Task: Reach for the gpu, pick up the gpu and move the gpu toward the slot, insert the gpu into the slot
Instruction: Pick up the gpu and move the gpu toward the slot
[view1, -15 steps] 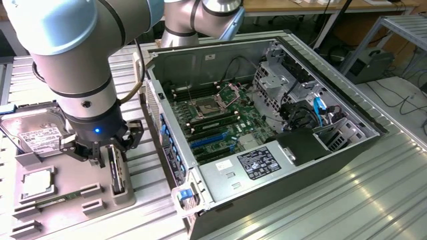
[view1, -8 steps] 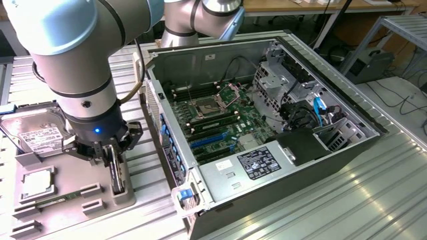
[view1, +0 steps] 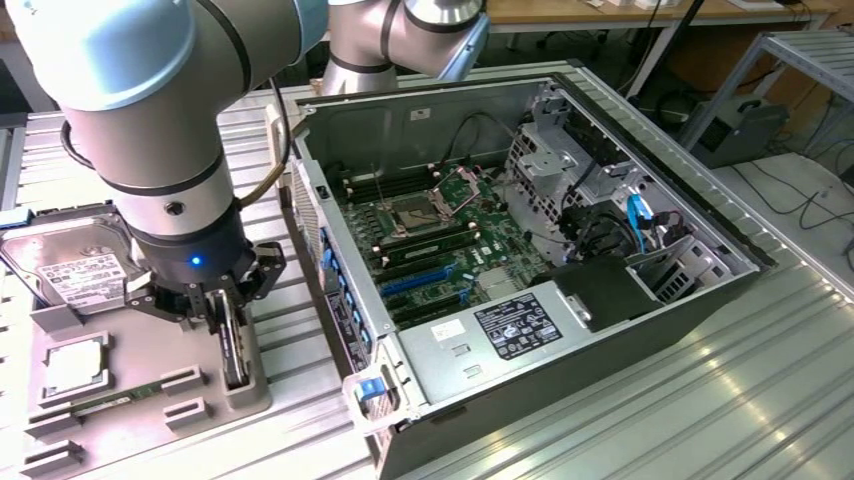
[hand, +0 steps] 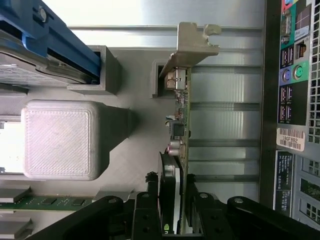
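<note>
Table (view1: 694, 400) carries an open computer case (view1: 400, 130), with the green motherboard (view1: 501, 245) exposed inside. Gray fixture tray (view1: 147, 350) lies beside the case, toward the table edge at the exterior view's left. The gpu (hand: 185, 115) stands on edge in the tray, silver bracket (hand: 192, 42) away from the arm. The blue slot (view1: 414, 283) on the motherboard is unoccupied. The gripper (hand: 176, 220) is closed on the gpu, one finger against each face.

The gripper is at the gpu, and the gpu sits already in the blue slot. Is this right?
No. The gripper is at the gpu, but the gpu stands on edge in the gray holder beside the computer case, not in the blue slot; the exterior view shows it.
</note>
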